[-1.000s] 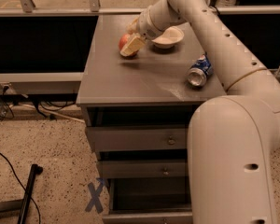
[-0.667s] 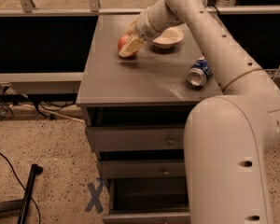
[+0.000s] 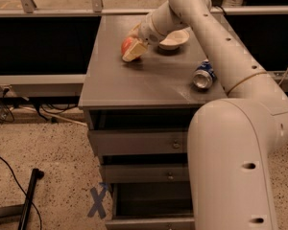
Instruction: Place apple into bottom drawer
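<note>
The red-orange apple (image 3: 127,45) sits between the fingers of my gripper (image 3: 132,48) at the far left of the grey cabinet top (image 3: 134,83). The gripper is part open around the apple; one pale finger (image 3: 135,51) lies across its front. The apple is just above the cabinet top; I cannot tell whether it touches. The bottom drawer (image 3: 151,202) is the lowest of three. It stands pulled open, dark inside, below the front edge of the cabinet. My large white arm (image 3: 230,143) hides the drawers' right side.
A white bowl (image 3: 174,39) stands right behind the gripper. A blue soda can (image 3: 203,74) lies on its side at the right of the top. A blue X mark (image 3: 99,201) and a black pole (image 3: 29,198) lie on the speckled floor at left.
The gripper with the apple has barely moved; it holds at the same spot on the cabinet top.
</note>
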{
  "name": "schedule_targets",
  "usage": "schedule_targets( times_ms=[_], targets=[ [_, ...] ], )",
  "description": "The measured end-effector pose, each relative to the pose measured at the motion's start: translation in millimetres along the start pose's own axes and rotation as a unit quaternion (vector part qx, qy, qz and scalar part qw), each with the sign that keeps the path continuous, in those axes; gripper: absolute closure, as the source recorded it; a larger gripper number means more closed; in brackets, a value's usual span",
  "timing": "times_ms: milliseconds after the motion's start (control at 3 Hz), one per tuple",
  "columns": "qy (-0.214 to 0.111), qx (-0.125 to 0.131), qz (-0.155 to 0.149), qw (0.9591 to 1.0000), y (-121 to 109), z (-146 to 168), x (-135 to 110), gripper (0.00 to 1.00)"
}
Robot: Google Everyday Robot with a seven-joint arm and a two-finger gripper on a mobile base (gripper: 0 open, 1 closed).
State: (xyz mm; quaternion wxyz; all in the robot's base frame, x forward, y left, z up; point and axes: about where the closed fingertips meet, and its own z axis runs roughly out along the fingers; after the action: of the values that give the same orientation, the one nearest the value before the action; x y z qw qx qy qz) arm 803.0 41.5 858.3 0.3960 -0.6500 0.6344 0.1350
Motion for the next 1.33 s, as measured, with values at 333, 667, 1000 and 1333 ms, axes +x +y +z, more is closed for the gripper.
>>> schedule_targets(
  times_ms=[333,667,1000,1333],
  targets=[
    [-0.007,-0.010,0.006,0.9999,4.3,4.5,4.8,0.36],
    [-0.043,-0.010,0.018,0.9989,3.7,0.3,4.1,0.54],
    [-0.104,-0.004,0.009,0.9945,3.1,-31.9,-17.2,0.77],
    [-0.140,-0.010,-0.017,0.9899,17.4,-78.1,-49.0,0.99]
  ],
)
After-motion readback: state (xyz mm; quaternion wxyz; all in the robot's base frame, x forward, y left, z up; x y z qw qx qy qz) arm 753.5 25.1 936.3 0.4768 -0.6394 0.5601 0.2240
